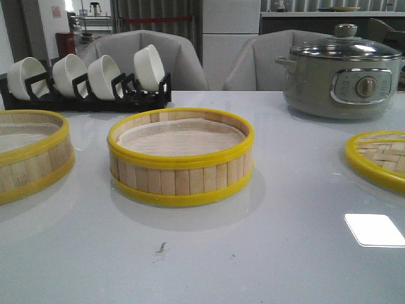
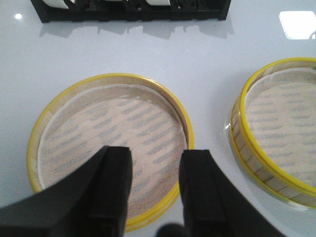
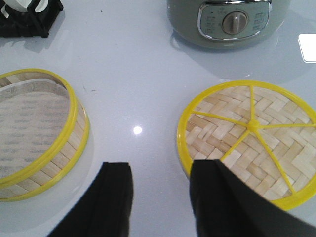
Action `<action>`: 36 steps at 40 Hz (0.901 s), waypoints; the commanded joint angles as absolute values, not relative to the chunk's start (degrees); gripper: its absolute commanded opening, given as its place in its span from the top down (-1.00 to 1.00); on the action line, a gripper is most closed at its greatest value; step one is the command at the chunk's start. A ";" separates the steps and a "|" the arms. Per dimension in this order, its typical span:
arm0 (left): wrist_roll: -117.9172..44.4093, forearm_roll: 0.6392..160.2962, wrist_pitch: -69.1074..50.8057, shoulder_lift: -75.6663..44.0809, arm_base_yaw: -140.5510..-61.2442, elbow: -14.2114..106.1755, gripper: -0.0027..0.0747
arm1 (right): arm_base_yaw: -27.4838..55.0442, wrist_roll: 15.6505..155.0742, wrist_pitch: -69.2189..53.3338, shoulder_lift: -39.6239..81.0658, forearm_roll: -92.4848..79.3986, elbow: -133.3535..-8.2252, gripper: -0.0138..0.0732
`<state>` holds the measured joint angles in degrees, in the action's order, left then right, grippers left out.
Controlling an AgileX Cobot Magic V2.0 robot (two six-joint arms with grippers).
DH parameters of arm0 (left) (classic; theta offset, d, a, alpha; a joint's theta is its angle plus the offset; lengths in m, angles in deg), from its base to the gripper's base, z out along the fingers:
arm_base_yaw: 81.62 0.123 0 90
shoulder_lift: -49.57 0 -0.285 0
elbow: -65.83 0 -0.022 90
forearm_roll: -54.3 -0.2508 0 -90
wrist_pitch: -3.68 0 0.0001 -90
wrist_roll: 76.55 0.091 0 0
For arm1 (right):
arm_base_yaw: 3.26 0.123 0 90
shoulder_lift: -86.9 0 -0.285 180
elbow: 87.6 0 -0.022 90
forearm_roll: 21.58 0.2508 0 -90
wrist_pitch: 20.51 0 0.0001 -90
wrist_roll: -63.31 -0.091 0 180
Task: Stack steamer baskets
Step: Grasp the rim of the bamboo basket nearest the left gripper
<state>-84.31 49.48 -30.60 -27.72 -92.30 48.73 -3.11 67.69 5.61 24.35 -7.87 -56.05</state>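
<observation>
Right now two steamer baskets sit on the white desk, side by side but apart, not stacked. One steamer basket (image 1: pixel 181 158) is in the middle of the desk, round and low, with bamboo slats on its wall, a yellow rim on top and at the bottom, and a pale liner inside. The other steamer basket (image 1: pixel 28 152) sits near the left edge of the desk and looks just the same. The left tool (image 2: pixel 155 185) hangs over this left basket with its two black fingers (image 2: pixel 113 182) spread apart, and it has nothing between them. The right tool (image 3: pixel 160 197) hangs over the bare desk between the middle basket and a flat woven lid (image 3: pixel 249 143), also spread apart and with nothing in it. The lid has a yellow rim and yellow spokes and lies near the right edge of the desk. At the back left of the desk is a black rack (image 1: pixel 85 95) with four white bowls (image 1: pixel 149 66) standing on their sides. At the back right is a pale green cooker (image 1: pixel 342 79) with a glass top and a round knob on its front. Behind the desk stand two grey chairs (image 1: pixel 142 54).
</observation>
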 commanded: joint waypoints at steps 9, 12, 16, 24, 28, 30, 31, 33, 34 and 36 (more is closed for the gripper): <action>-84.96 49.89 -21.92 -42.57 -96.73 55.26 0.09 | -3.17 68.37 1.42 22.99 -7.51 -58.40 -0.23; -84.96 49.78 -21.65 -46.56 -97.00 57.24 0.09 | -3.17 68.37 1.62 22.18 -7.51 -58.40 -0.23; -84.96 49.78 -21.65 -50.66 -97.00 59.36 0.09 | -3.17 68.37 1.99 21.46 -7.51 -58.40 -0.23; -84.96 49.16 -19.62 -57.69 -97.00 61.66 0.09 | -3.17 68.37 2.41 20.99 -7.51 -58.40 -0.23; -84.96 49.16 -19.73 -60.25 -97.00 61.89 0.09 | -3.17 68.37 2.41 20.99 -7.51 -58.40 -0.23; -84.96 49.16 -20.17 -61.53 -97.00 61.89 0.09 | -3.17 68.37 2.41 20.99 -7.51 -58.40 -0.23; -84.96 49.26 -20.35 -62.22 -97.00 61.89 0.09 | -3.17 68.37 2.41 20.99 -7.51 -58.40 -0.23; -84.96 49.27 -20.86 -63.23 -97.00 61.89 0.09 | -3.17 68.37 2.41 20.99 -7.51 -58.40 -0.23; -84.96 49.36 -21.24 -63.68 -97.00 61.89 0.09 | -3.17 68.37 2.41 20.99 -7.51 -58.40 -0.23; -84.96 49.51 -21.53 -63.95 -97.00 61.89 0.09 | -3.17 68.37 2.41 20.99 -7.51 -58.40 -0.23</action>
